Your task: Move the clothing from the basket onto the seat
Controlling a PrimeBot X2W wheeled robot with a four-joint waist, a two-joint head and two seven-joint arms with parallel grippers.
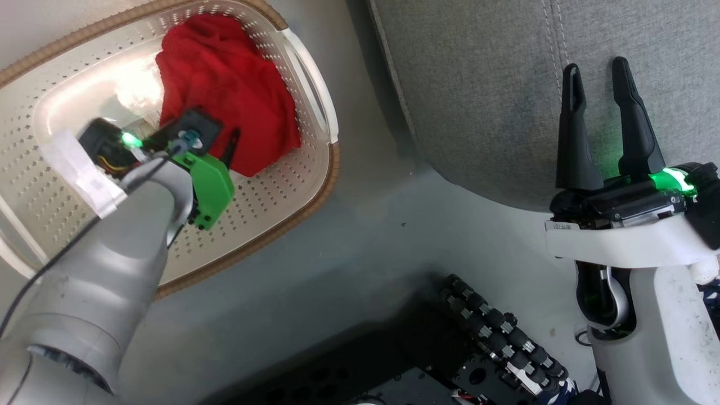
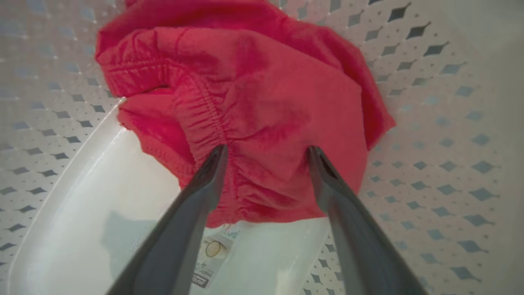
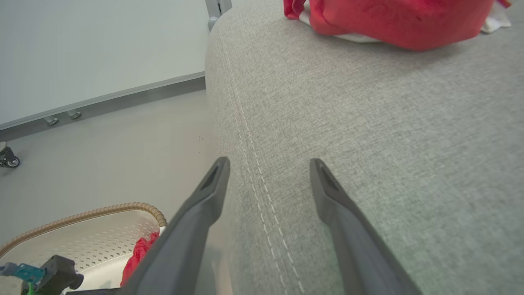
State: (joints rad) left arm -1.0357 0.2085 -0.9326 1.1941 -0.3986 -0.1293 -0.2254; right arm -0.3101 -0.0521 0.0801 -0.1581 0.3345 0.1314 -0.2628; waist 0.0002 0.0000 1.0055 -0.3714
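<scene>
Clothing (image 2: 262,94), crumpled red, in perforated cream basket (image 1: 281,197).
Left gripper (image 2: 267,148) spread over it; right gripper (image 1: 595,63) spread above woven grey seat (image 1: 478,84).

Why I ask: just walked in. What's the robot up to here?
The robot is moving red clothing from the basket to the grey seat. Its left gripper is down in the basket, open, fingertips at the garment lying there, nothing gripped yet. The right gripper hovers open over the seat, where another red garment already lies.

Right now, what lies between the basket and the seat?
A bare strip of grey floor lies between the basket and the seat, with nothing on it; the head view shows this.
</scene>
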